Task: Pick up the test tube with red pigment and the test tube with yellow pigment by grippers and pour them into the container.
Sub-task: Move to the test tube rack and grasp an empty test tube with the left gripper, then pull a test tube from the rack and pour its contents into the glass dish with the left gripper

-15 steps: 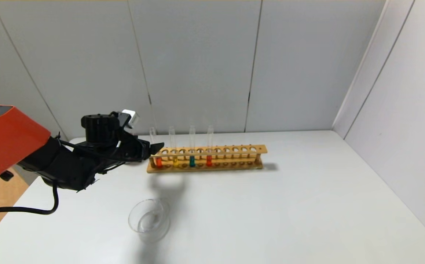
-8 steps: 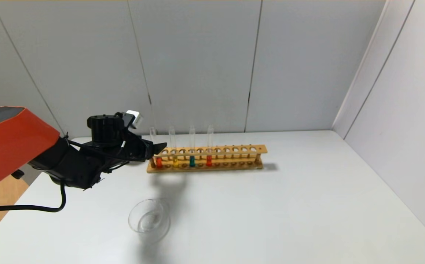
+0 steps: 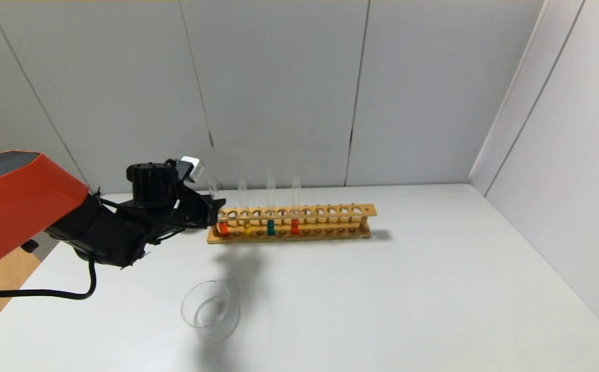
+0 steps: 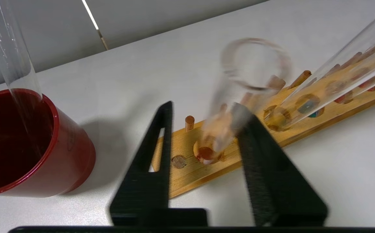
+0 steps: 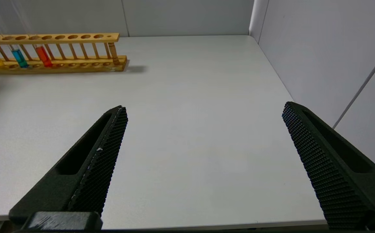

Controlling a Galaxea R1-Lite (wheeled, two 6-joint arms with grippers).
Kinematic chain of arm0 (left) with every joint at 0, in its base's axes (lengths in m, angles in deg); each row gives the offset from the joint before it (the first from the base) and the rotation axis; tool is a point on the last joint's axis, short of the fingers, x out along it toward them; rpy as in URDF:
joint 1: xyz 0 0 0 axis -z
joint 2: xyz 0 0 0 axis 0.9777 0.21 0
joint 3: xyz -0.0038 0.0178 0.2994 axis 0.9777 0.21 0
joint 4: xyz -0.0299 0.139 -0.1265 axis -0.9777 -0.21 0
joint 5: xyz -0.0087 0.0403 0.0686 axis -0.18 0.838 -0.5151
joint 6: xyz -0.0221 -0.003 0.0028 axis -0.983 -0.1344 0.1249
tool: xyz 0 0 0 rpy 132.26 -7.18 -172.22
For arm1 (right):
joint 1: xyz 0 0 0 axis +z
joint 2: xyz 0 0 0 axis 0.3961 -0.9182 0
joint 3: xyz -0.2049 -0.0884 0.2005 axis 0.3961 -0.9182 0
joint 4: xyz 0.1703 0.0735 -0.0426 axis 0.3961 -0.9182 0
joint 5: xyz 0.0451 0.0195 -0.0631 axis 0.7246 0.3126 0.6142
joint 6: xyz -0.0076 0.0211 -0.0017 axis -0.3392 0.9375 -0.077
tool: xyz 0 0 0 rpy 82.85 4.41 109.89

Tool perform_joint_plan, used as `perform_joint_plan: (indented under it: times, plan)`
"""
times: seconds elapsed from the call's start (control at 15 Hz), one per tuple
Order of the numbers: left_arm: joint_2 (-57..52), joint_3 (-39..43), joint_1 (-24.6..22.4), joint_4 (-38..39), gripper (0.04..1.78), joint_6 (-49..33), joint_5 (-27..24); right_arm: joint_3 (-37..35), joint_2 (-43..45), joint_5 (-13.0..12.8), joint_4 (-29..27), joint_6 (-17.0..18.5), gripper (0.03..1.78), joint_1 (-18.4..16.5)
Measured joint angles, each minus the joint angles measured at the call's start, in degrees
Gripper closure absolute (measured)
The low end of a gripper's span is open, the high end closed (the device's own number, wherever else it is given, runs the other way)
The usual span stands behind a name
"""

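Observation:
A wooden rack [image 3: 304, 223] at the table's back holds several tubes. The test tube with red pigment [image 3: 223, 227] stands in its leftmost hole, and the test tube with yellow pigment [image 3: 247, 227] is next to it. My left gripper [image 3: 217, 209] is at the rack's left end. In the left wrist view it [image 4: 203, 108] is closing, and its jaws stand either side of the red tube [image 4: 221, 129], which is close to one jaw. The container [image 3: 210, 309], a clear beaker, stands empty at the front. My right gripper [image 5: 204, 106] is open and empty over bare table.
A teal tube [image 3: 271, 226] and another red tube [image 3: 294, 226] stand farther right in the rack. A dark red cup [image 4: 28, 145] with a clear tube [image 4: 9, 48] in it stands just left of the rack. Grey walls close the back and right.
My left arm has stayed at the rack's left end, and its jaws are now closing around the leftmost tube. The tubes and the beaker have not moved.

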Motion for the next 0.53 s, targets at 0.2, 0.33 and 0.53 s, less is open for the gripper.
perform_joint_plan:
  times: [0.2,0.33,0.53]
  plan:
    - [-0.1,0.1,0.2,0.3,1.52,0.0,0.0,0.0,0.0,0.0,0.0,0.0,0.06,0.0]
    - [-0.4,-0.1,0.2,0.3,1.52,0.0,0.0,0.0,0.0,0.0,0.0,0.0,0.06,0.0]
    - [-1.7,-2.6,0.4,-0.4,1.52,0.1,0.2,0.0,0.0,0.0,0.0,0.0,0.06,0.0]
